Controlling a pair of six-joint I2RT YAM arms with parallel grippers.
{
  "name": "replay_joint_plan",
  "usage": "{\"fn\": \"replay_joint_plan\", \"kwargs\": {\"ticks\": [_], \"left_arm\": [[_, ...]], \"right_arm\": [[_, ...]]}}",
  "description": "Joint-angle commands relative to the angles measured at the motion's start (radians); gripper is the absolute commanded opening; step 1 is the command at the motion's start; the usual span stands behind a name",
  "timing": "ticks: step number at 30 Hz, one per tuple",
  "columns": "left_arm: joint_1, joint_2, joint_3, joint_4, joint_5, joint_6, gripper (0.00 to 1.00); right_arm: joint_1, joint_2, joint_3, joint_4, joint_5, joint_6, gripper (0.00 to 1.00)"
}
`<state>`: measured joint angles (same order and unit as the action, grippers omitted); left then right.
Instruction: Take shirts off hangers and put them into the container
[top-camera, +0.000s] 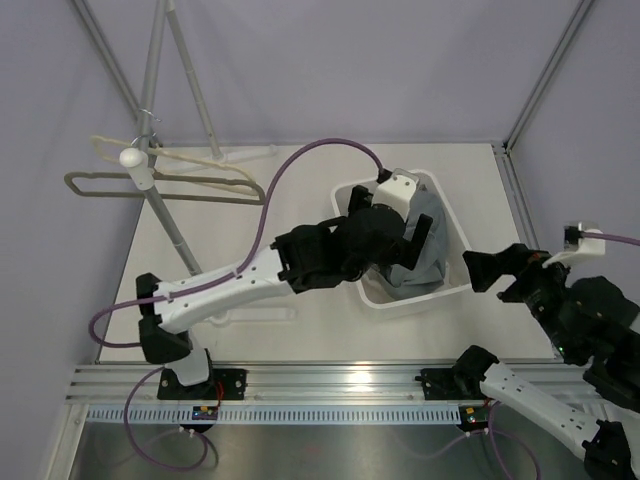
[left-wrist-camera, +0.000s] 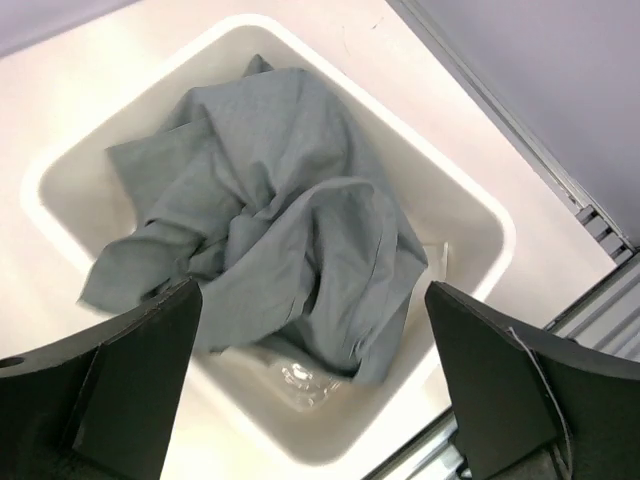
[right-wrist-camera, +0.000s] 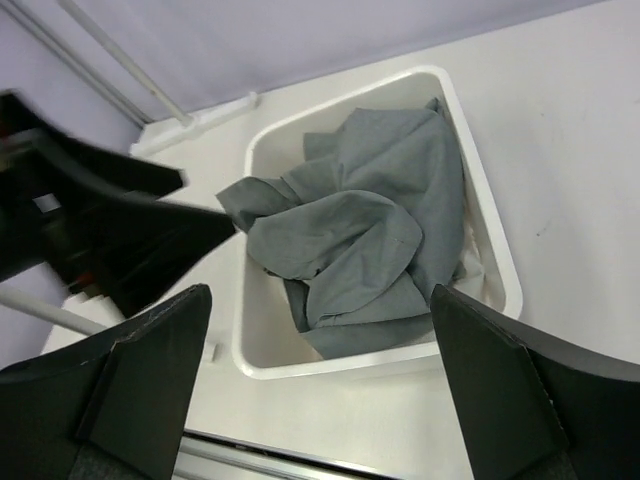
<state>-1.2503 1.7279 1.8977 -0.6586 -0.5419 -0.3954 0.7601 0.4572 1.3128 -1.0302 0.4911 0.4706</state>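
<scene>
Grey-green shirt (left-wrist-camera: 290, 220) lies crumpled inside the basket (left-wrist-camera: 478, 205), toward the desk's (top-camera: 300, 330) 2 o'clock. Left pincer (left-wrist-camera: 310, 340) hangs right above it, jaws spread wide, grasping nothing. Right pincer (right-wrist-camera: 320, 330), likewise released and empty, sits off the basket's 4 o'clock. A bare hanger (top-camera: 190, 155) hangs at 10 o'clock.

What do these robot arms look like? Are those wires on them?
The left arm and right arm are white tubes with chunky black joints. A purple cable loops along each. The left claw and right claw each have two broad black fingers.
</scene>
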Motion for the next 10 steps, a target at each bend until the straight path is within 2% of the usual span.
{"fn": "replay_joint_plan", "kwargs": {"ticks": [1, 5, 6, 10], "left_arm": [[-0.069, -0.172, -0.112, 0.022, -0.183, 0.023, 0.99], [-0.124, -0.384, -0.352, 0.065, -0.230, -0.046, 0.99], [-0.129, -0.430, -0.458, 0.070, -0.237, -0.086, 0.99], [-0.136, -0.670, -0.713, 0.109, -0.283, -0.174, 0.99]], "right_arm": [[-0.007, 0.128, -0.039, -0.018, 0.113, 0.040, 0.99], [-0.007, 0.178, -0.139, 0.105, 0.060, 0.016, 0.99], [-0.007, 0.179, -0.164, 0.142, 0.014, 0.010, 0.99], [-0.008, 0.192, -0.283, 0.323, -0.092, 0.008, 1.00]]}}
